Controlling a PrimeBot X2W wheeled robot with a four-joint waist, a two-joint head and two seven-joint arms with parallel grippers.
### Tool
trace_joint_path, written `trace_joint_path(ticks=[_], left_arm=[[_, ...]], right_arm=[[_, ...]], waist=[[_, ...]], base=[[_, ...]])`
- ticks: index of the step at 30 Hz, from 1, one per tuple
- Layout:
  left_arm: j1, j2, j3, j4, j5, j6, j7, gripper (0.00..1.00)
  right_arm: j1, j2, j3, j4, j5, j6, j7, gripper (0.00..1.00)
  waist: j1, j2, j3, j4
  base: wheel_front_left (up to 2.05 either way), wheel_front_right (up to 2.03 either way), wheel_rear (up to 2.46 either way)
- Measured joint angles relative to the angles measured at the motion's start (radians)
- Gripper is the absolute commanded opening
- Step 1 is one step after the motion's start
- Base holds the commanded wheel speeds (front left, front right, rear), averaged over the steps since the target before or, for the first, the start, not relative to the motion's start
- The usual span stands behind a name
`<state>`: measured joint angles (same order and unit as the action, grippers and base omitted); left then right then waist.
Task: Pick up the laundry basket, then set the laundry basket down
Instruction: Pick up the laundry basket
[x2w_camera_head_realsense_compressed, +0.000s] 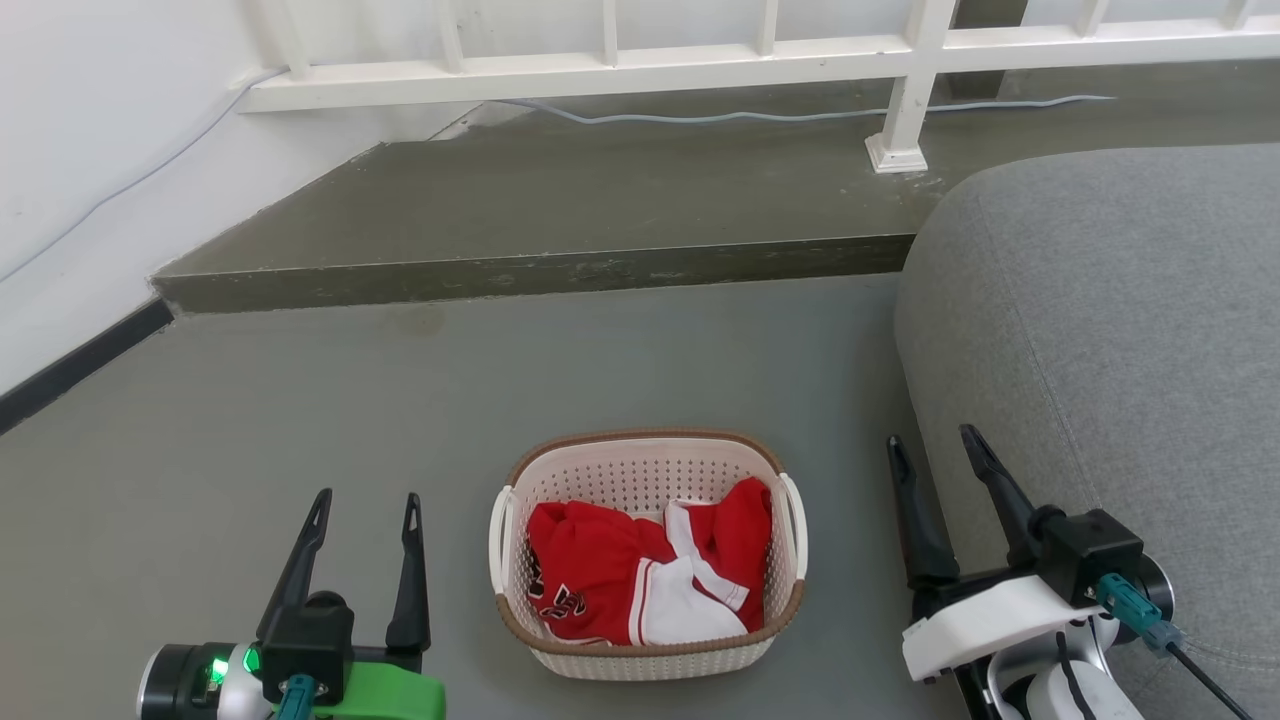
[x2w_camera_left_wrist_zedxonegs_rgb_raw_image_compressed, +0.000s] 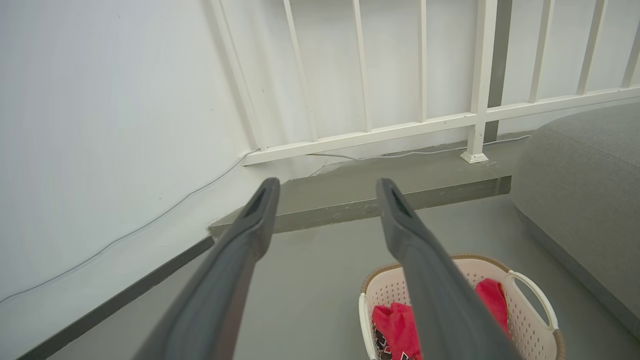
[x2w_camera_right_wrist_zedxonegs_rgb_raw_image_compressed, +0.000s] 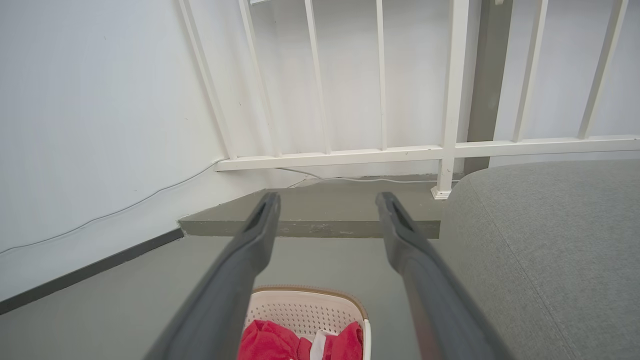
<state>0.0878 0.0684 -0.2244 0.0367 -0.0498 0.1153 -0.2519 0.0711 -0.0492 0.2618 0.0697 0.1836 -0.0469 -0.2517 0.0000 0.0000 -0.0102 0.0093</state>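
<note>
The grey floor spreads across the head view, with a white wall on the robot's left. A large grey upholstered seat bulges in on the right side. Behind both runs a raised concrete step, and a white railing stands on it, a pale cable trailing along its foot.

The laundry basket stands upright on the floor, between the two arms and just left of the seat, touching neither gripper. Its cream perforated wall carries a brown rim and a white handle on each side. Red-and-white clothing lies bunched inside, below the rim.

The right gripper hangs near the basket's right handle, its two dark fingers spread apart and holding nothing. The left gripper hangs near the left handle, its fingers likewise apart and empty. Both sets of fingers point toward the step.
</note>
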Motion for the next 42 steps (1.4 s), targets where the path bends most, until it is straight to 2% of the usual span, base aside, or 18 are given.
trace_joint_path(ticks=[22, 33, 42], left_arm=[[0.003, -0.001, 0.002, 0.001, 0.0, 0.001, 0.0, 1.0], [-0.007, -0.004, 0.013, 0.023, -0.01, 0.001, 0.0, 1.0], [-0.099, -0.013, 0.005, 0.095, -0.027, -0.002, 0.0, 1.0]], right_arm=[[0.009, 0.002, -0.005, -0.004, 0.0, 0.003, 0.0, 1.0], [-0.013, 0.003, 0.0, 0.008, -0.002, 0.021, 0.0, 1.0], [-0.109, 0.003, -0.002, 0.069, -0.016, 0.038, 0.0, 1.0]], waist=[[0.0, 0.0, 0.024, 0.0], [0.0, 0.0, 0.114, 0.0], [0.0, 0.0, 0.219, -0.003]], base=[[0.0, 0.0, 0.0], [0.0, 0.0, 0.0], [0.0, 0.0, 0.0]])
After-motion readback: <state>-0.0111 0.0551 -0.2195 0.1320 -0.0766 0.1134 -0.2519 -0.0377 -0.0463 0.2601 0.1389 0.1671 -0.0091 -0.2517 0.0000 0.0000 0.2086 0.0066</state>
